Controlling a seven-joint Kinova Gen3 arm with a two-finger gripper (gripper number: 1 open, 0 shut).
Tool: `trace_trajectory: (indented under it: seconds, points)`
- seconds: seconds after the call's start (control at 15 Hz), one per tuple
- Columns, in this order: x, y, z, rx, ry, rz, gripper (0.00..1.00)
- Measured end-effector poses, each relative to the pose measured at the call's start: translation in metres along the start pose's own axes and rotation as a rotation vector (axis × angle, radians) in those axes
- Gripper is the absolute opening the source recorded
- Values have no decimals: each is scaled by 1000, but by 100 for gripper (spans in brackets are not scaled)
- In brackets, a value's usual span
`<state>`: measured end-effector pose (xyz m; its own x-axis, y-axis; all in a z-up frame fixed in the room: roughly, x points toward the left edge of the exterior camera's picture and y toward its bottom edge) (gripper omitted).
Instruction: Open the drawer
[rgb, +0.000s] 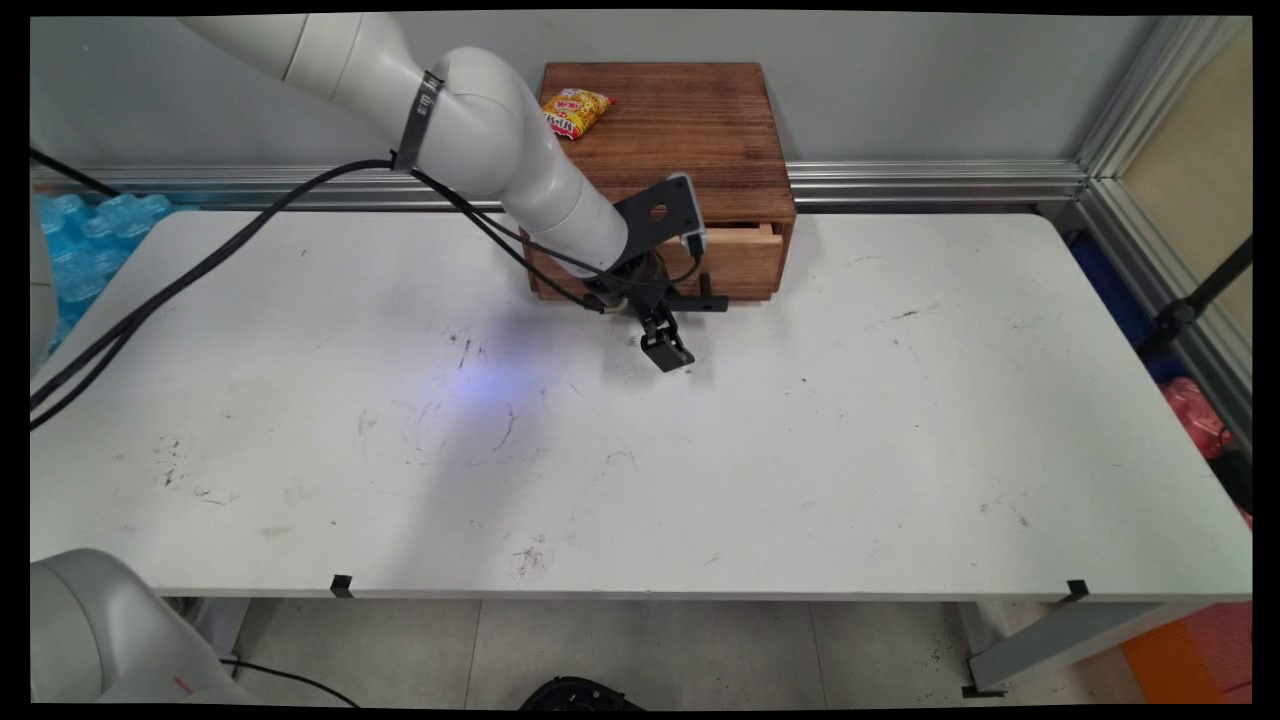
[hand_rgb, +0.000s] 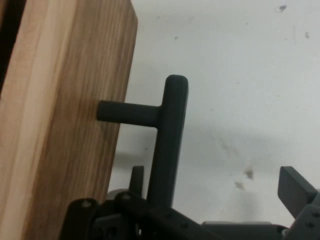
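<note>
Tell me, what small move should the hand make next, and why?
Probably close the hand on the black handle. Its fingers stand open with the handle's bar between them, nearer one finger, and the drawer front sits only slightly out of the wooden box.

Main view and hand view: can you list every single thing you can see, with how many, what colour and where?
table: one, white, scuffed, fills the middle of the main view.
wooden box: one, dark brown, at the table's far edge by the wall.
drawer: one, lighter wood, in the box's front, pulled slightly out.
drawer handle: one, dark grey, T-shaped bar sticking out of the drawer front.
snack packet: one, yellow and red, on top of the box, far left corner.
cables: a few, black, hanging from the arm.
arm: one, white, from upper left.
hand: one, black, open, by the handle.
</note>
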<state>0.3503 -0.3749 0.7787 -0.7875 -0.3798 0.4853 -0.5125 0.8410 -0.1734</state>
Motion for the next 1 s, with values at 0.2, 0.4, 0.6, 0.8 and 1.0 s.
trace_trajectory:
  seconds: [0.2, 0.4, 0.6, 0.8, 1.0]
  points:
    - [0, 10, -4, -17, -1, -2, 100]
    - [-2, 22, -10, -37, -6, -4, 100]
    - [-4, 32, -15, -55, -10, -6, 100]
    - [-5, 44, -20, -72, -14, -9, 100]
    - [-6, 55, -24, -90, -16, -12, 100]
